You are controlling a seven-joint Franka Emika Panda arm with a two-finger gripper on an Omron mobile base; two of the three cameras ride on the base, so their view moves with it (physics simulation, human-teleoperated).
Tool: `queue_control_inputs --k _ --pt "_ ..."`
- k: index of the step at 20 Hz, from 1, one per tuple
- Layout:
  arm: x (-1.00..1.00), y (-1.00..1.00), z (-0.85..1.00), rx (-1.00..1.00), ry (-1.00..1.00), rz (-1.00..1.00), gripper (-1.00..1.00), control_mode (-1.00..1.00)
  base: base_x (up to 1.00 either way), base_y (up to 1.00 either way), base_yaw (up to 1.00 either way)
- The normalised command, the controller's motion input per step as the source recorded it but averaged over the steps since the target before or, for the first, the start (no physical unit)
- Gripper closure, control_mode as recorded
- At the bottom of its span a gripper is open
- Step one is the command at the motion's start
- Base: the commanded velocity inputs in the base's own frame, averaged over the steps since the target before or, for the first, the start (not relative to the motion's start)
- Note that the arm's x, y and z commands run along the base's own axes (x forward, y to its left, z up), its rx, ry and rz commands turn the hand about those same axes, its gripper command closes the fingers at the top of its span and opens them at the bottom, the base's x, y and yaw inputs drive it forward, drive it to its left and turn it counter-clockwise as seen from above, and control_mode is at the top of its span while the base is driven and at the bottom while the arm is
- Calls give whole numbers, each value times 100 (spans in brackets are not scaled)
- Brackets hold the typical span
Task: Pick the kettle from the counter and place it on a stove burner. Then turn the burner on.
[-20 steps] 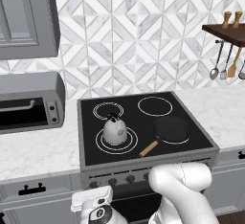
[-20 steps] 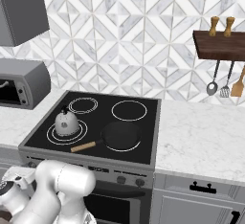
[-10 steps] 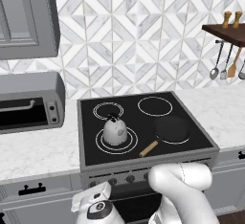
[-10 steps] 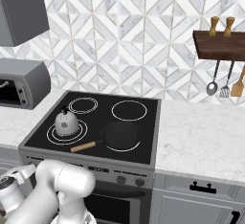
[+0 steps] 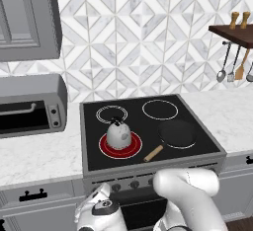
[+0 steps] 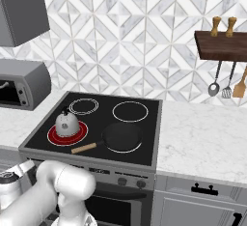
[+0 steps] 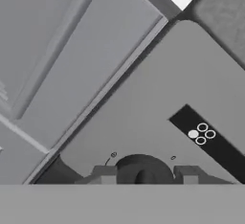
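Observation:
The silver-grey kettle (image 5: 119,135) (image 6: 66,122) stands upright on the front-left stove burner (image 5: 105,147) (image 6: 79,133), whose big ring glows red under it. My gripper (image 5: 106,189) is low at the stove's front panel, below the white counter (image 5: 39,156) edge. In the hand view, my gripper (image 7: 145,174) has a dark round stove knob (image 7: 143,168) between its two fingertips (image 7: 104,174), which sit against the knob's sides. The gripper does not touch the kettle.
A black frying pan (image 5: 177,132) (image 6: 122,136) with a wooden handle sits on the front-right ring. A grey toaster oven (image 5: 29,104) stands on the left counter. A wooden shelf (image 5: 237,32) with hanging utensils is at the right wall. More knobs (image 5: 133,183) line the panel.
The burner ring under the kettle has gone from white to glowing red. My hand stays low at the stove front; kettle and pan have not moved.

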Motion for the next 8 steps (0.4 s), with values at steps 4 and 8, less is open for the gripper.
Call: queue_control_inputs --k 4,8 --pt "-10 0 -3 -21 24 25 100 -100 0 0 0" --pt "-4 0 0 -12 12 16 100 -100 0 0 0"
